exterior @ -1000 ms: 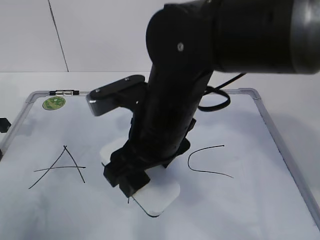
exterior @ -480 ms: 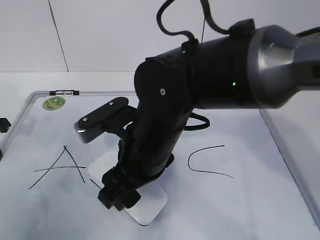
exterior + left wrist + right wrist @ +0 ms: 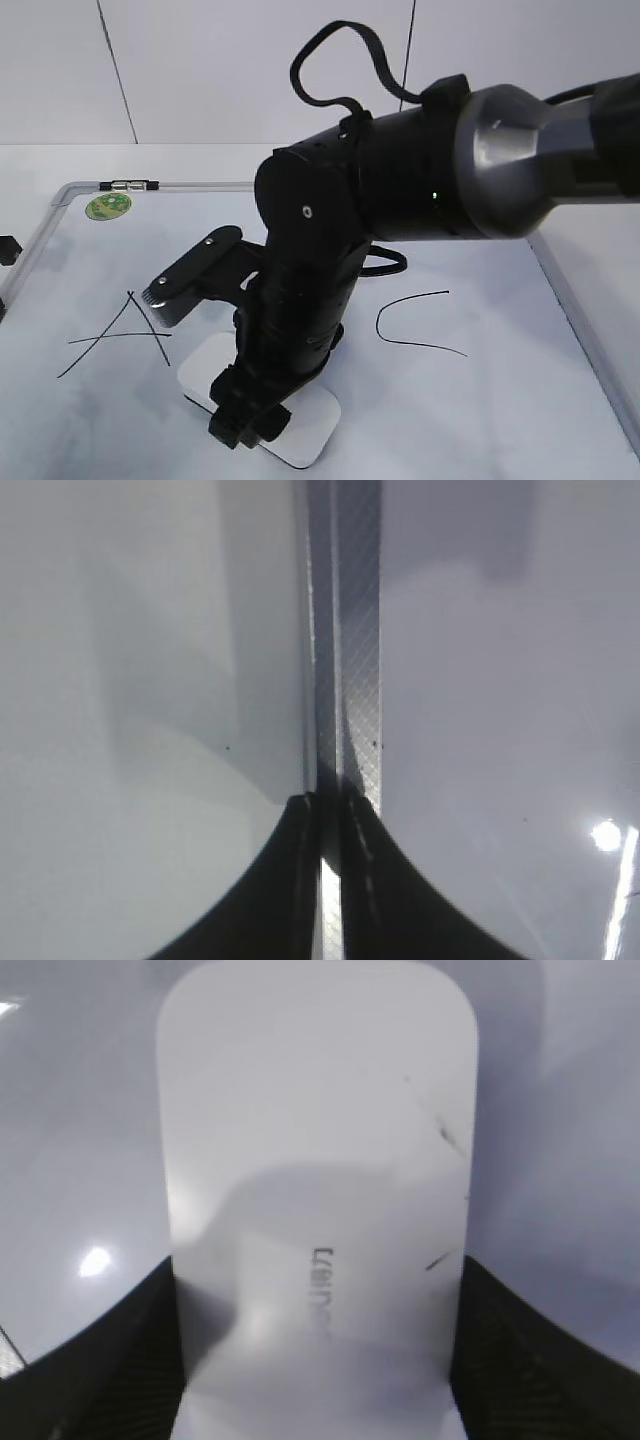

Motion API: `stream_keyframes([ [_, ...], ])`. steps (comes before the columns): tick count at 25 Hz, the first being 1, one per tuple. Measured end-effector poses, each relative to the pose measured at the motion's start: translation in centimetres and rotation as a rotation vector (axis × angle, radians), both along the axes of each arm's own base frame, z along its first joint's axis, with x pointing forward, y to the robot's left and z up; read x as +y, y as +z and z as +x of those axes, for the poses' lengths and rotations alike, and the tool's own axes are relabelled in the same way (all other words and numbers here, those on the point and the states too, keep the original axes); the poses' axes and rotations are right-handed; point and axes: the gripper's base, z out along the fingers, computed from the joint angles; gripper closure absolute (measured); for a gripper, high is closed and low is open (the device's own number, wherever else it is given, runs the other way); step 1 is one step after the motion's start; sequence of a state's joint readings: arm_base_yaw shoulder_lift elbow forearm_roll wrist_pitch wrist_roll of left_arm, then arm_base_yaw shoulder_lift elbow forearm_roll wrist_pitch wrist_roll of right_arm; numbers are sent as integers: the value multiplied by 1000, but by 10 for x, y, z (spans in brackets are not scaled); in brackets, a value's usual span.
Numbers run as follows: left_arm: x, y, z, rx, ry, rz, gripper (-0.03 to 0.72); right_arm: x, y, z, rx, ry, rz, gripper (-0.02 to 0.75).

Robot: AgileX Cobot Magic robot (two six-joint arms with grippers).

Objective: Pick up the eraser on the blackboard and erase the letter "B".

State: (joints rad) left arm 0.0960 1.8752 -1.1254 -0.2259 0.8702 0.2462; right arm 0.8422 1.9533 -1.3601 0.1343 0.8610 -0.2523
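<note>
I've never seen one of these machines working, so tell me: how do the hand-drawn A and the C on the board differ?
The letter A sits left of the arm, the letter C right of it. The A is built of straight crossing strokes; the C is one open curved line. The A looks taller, the C flatter and wider. Both are thin black marks on the blackboard, untouched by the eraser.

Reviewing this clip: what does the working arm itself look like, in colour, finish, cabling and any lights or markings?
The right arm has bulky matte black housings, with a silver-grey metallic section nearer the base. A black cable loops above it, and a small green light glows on the housing. Its tool is black too.
</note>
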Motion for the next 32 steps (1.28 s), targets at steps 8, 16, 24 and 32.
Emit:
stream_keyframes([
  [8, 0, 0, 0, 2, 0, 0, 675, 10, -6, -10, -58, 150, -65, 215],
  [16, 0, 0, 0, 2, 0, 0, 675, 15, -9, -7, -56, 185, -138, 215],
  [24, 0, -1, 0, 0, 2, -1, 675, 15, -14, -2, -80, 104, -204, 215],
  [32, 0, -1, 0, 0, 2, -1, 675, 3, -8, 32, -197, -5, -251, 215],
])
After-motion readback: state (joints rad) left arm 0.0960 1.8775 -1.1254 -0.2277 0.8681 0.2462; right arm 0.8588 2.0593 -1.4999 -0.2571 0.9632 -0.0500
